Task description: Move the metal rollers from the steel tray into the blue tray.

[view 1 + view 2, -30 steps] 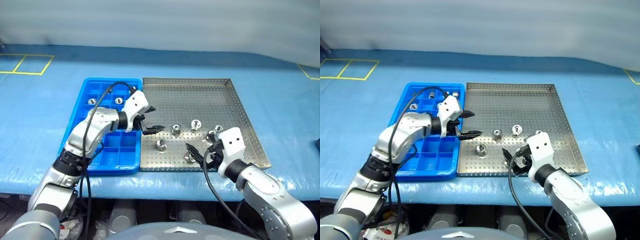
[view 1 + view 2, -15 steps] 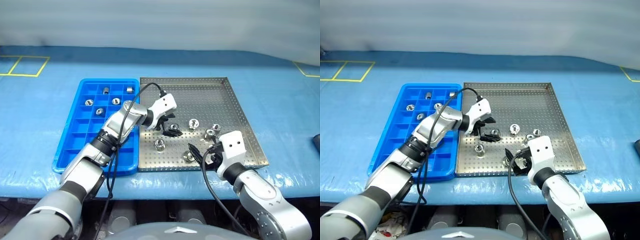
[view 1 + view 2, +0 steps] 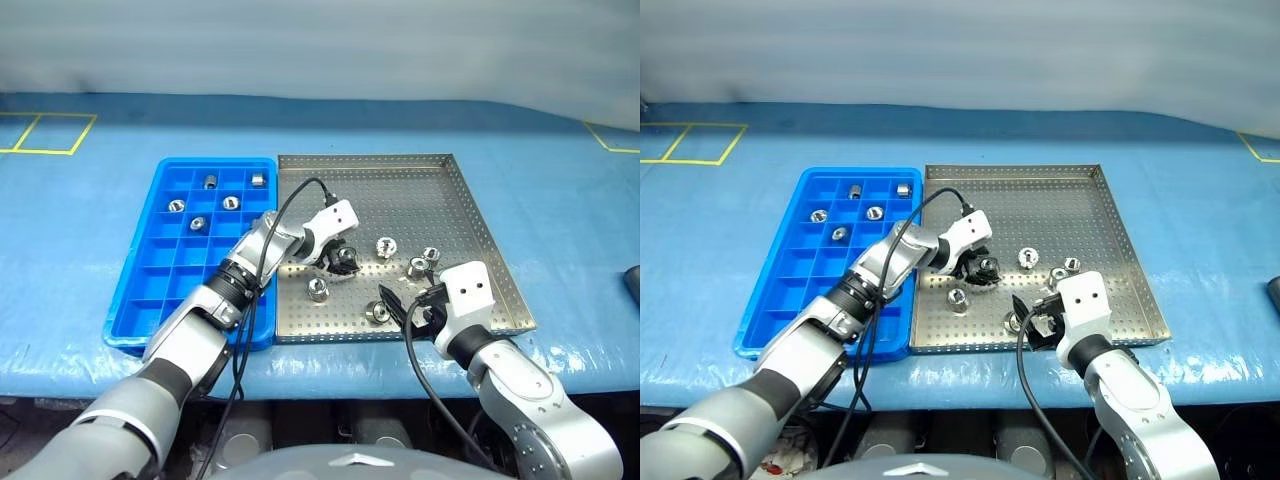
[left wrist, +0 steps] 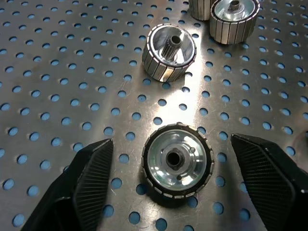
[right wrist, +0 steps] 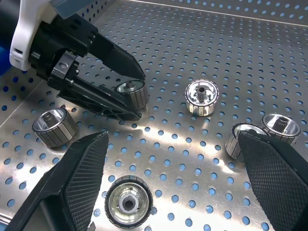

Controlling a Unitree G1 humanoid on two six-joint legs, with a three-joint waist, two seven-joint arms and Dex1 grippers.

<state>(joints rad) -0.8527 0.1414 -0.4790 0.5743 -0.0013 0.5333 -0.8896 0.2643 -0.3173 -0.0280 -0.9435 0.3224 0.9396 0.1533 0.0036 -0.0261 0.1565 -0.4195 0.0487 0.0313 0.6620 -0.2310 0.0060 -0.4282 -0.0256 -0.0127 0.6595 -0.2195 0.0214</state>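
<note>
Perforated steel tray (image 3: 440, 195): shiny ribbed rollers (image 4: 177, 160).

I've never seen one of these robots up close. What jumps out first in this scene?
The left gripper catches the eye first: it reaches into the steel tray with its black fingers set either side of one of the metal rollers, not yet closed on it. More rollers lie scattered nearby, and five already sit in the far compartments of the blue tray to the left. The right gripper hangs open over the steel tray's near edge.
</note>
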